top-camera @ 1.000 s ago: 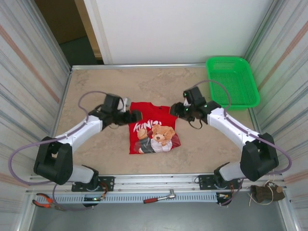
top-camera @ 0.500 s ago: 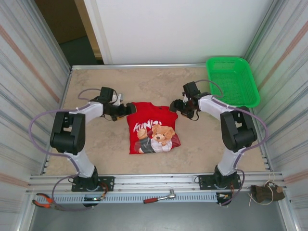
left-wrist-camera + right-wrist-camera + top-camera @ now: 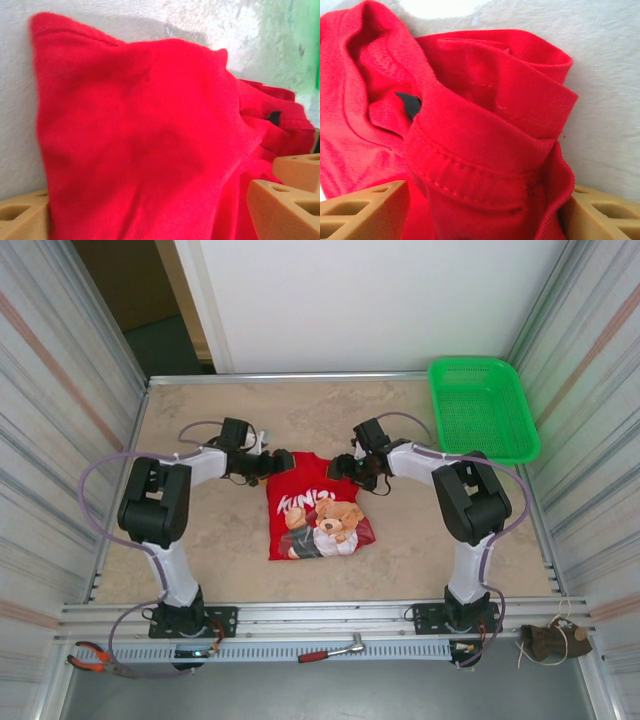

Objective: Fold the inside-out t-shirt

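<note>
The shirt (image 3: 318,508) lies mid-tabletop as a rough square packet, bear print up, its far edge rumpled. Its outline is much as it was a second ago; what has changed is the arms. Both have drawn their elbows up and swung inward, so the left gripper (image 3: 272,464) now sits at the shirt's 10 o'clock corner and the right gripper (image 3: 345,466) at its 1 o'clock corner, closer together than before.

In the left wrist view, red cloth mounds up between the tan fingers (image 3: 280,200), whose jaws stand wide apart around it, not pinching. In the right wrist view, a hemmed sleeve fold rises between that arm's fingers (image 3: 365,210), the jaws likewise apart and straddling it.

This looks like both arms settling over the far corners ahead of a grasp, probably to bring that edge toward 6 o'clock. No new fold is made yet.

The green basket (image 3: 484,362) sits well apart at 2 o'clock on the tabletop (image 3: 200,540)
</note>
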### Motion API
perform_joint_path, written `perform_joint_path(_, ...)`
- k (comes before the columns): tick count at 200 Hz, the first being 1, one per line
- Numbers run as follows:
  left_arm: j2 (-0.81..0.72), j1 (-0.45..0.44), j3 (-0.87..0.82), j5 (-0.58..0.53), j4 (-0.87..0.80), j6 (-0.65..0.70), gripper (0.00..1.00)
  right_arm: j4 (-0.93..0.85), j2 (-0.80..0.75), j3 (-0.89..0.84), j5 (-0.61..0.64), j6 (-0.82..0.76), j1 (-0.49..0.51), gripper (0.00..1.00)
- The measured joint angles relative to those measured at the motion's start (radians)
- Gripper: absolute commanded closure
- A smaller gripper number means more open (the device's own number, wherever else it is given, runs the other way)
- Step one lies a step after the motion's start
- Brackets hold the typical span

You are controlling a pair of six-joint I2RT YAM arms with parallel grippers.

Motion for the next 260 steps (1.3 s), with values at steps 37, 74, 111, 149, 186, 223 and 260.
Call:
perform_joint_path(37,0.063,-0.052,-0.009,0.042,0.121,-0.045,0.74,0.05,0.034,0.011,-0.02,0.032,0.0,0.62)
perform_joint_path(74,0.093,-0.067,-0.039,0.084,0.233,-0.103,1.0,0.079,0.071,0.026,-0.063,0.056,-0.02,1.0)
perform_joint_path(111,0.085,-0.042,-0.008,0.093,0.272,-0.135,1.0,0.087,0.07,0.073,-0.14,0.055,-0.079,1.0)
perform_joint_path(149,0.071,-0.005,0.246,0.12,0.238,-0.147,1.0,0.092,0.039,0.251,-0.211,0.079,-0.16,1.0)
perform_joint_path(186,-0.026,0.001,0.421,0.152,0.244,-0.146,1.0,0.124,-0.084,0.353,-0.244,0.079,-0.196,1.0)
perform_joint_path(223,-0.233,-0.023,0.226,0.161,0.316,-0.13,1.0,0.22,-0.28,0.167,-0.259,0.079,-0.182,1.0)
perform_joint_path(260,-0.312,-0.077,-0.19,0.126,0.43,-0.129,1.0,0.348,-0.349,-0.229,-0.249,0.128,-0.144,1.0)
